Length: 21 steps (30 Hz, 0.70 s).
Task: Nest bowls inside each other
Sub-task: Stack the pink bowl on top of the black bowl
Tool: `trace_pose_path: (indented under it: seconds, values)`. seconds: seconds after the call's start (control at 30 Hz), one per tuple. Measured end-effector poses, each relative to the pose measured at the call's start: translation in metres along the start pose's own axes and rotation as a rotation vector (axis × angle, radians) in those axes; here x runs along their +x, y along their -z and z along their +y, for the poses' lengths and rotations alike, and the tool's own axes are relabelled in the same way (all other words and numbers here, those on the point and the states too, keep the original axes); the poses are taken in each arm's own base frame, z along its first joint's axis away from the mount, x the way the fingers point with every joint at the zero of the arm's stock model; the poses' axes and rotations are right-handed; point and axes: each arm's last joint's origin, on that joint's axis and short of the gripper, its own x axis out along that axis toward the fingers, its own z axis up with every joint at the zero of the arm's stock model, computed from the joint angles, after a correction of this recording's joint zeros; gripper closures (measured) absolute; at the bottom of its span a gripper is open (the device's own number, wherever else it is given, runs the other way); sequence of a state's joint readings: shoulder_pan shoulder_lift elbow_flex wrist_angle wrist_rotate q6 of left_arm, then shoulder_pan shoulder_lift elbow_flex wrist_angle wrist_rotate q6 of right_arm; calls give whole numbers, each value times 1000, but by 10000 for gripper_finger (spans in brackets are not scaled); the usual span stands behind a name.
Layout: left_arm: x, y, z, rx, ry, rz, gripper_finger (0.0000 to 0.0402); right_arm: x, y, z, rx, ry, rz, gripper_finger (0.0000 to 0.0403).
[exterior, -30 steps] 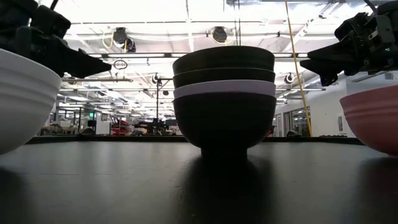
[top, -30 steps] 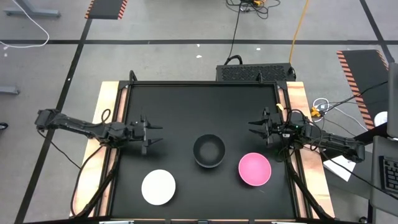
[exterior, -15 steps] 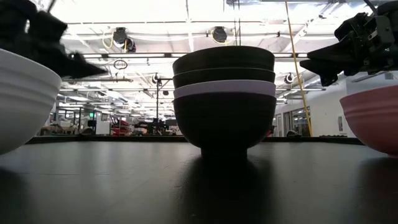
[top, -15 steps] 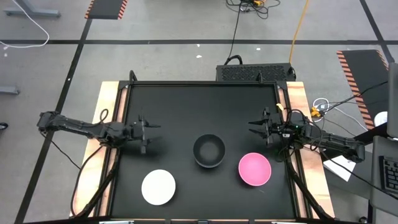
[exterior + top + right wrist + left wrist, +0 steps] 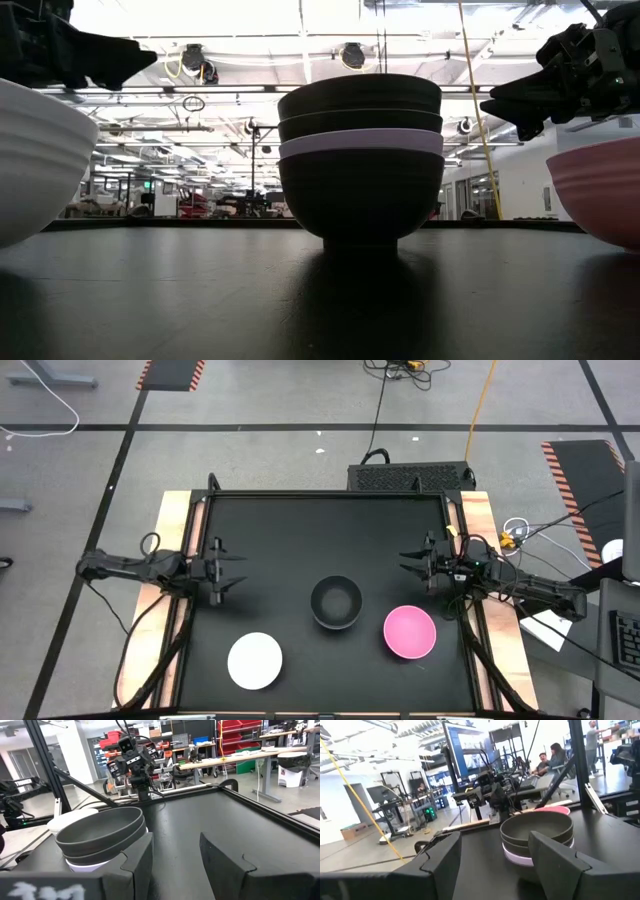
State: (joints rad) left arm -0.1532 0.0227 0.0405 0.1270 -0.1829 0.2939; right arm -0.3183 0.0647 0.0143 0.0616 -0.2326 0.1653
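Black table (image 5: 300, 530) fills the middle of the frame; the nested stack is the landmark for everything here

Left arm (image 5: 130, 567) reaches in from the table's left edge, its gripper (image 5: 226, 570) off to the left of the stack and a bit toward the far side, well apart from it, fingers apart with nothing between them. Looks parked at the edge so the middle stays free

Right arm (image 5: 540, 590) mirrors it from the right edge, right gripper (image 5: 412, 568) to the right of the stack and slightly farther back, fingers apart and holding nothing, just behind the pink bowl

Nested stack (image 5: 360, 160) sits near the table's middle, toward the near side: black bowl at the bottom, lavender bowl (image 5: 360, 143) inside it showing only its rim band, two more black bowls on top, all level and seated. Four of six are nested by my count

White bowl (image 5: 254, 660) stands alone to the left of the stack and nearer the front edge, upright, untouched

Pink bowl (image 5: 410, 632) stands alone just right of the stack, upright, not touching it

Both loose bowls lie on their own arm's side, so likely one pick each is left; the pink looks closest to a gripper
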Motion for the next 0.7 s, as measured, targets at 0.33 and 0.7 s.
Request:
trace_pose_path:
  seconds: [0.33,0.7]
  values:
    - [-10,-7,2,-30,135,203,167,0,-1,0,2,-1,-12,250]
    - [-6,8,-4,-112,152,201,167,0,-4,1,-3,-9,-35,250]
